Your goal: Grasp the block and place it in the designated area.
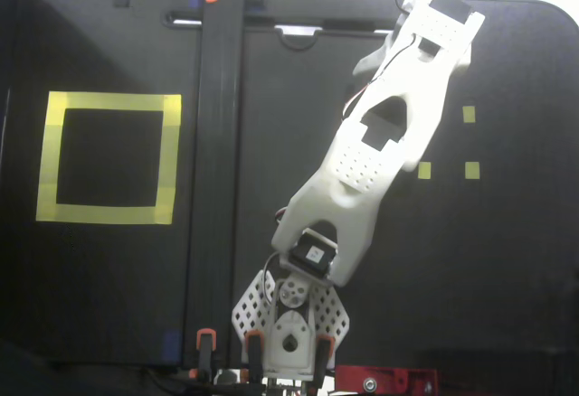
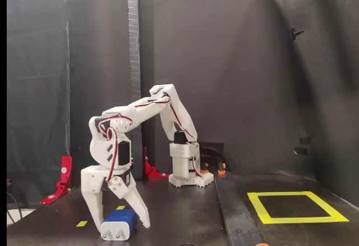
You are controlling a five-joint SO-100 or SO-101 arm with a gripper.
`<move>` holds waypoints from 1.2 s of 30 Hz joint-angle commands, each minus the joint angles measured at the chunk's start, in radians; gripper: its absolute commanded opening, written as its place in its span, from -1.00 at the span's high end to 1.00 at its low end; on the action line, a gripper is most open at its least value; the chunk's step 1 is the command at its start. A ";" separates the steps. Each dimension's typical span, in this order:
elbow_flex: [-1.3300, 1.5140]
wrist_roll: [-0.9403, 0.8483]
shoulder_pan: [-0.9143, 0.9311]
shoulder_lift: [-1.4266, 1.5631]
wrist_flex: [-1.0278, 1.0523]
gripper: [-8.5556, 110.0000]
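In a fixed view the dark-blue block (image 2: 119, 223) lies on the black table at the front left, its end with two thin prongs facing the camera. My white gripper (image 2: 122, 226) is lowered over it, open, with one finger (image 2: 94, 201) on its left and the other finger (image 2: 137, 206) on its right. The block rests on the table. The designated area (image 2: 263, 215), a large yellow tape square, lies far to the right. In the other fixed view it (image 1: 109, 102) is at the left, and my arm (image 1: 389, 134) hides the block and fingers.
Small yellow tape squares (image 1: 469, 114) lie beside the arm's wrist, and one (image 2: 82, 223) is left of the gripper. A dark raised strip (image 1: 217, 161) runs between the arm's side and the yellow square. A red clamp (image 2: 61, 178) stands at the left.
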 commanded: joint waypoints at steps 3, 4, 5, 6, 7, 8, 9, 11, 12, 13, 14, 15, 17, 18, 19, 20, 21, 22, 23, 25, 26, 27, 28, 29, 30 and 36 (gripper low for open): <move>-0.014 -0.011 0.000 -0.002 -0.005 0.22; -0.012 -0.011 0.000 -0.002 -0.005 0.22; -0.011 -0.011 0.000 -0.002 -0.005 0.22; -0.008 -0.011 0.000 -0.002 -0.005 0.22; -0.006 -0.011 0.000 -0.002 -0.005 0.22; -0.003 -0.011 0.000 -0.002 -0.005 0.22; 0.000 -0.011 0.000 -0.002 -0.005 0.22; 0.006 -0.011 -0.002 0.000 -0.006 0.22; 0.009 -0.011 -0.002 0.002 -0.006 0.22; 0.012 -0.011 -0.003 0.002 -0.008 0.22; 0.015 -0.011 -0.003 0.002 -0.008 0.22; 0.017 -0.011 -0.003 0.002 -0.009 0.22; 0.020 -0.011 -0.005 0.003 -0.011 0.22; 0.021 -0.011 -0.005 0.003 -0.011 0.22; 0.023 -0.011 -0.006 0.003 -0.012 0.22; 0.025 -0.011 -0.008 0.003 -0.012 0.22; 0.026 -0.011 -0.009 0.003 -0.012 0.22; 0.028 -0.011 -0.011 0.003 -0.012 0.22; 0.029 -0.011 -0.011 0.003 -0.012 0.22; 0.037 -0.009 -0.014 0.003 -0.015 0.23; 0.041 -0.009 -0.014 0.005 -0.018 0.26; 0.048 -0.009 -0.015 0.005 -0.023 0.31; 0.054 -0.008 -0.015 0.006 -0.031 0.37; 0.060 -0.008 -0.015 0.009 -0.038 0.40; 0.067 -0.008 -0.015 0.011 -0.046 0.44; 0.091 -0.009 -0.015 0.021 -0.069 0.50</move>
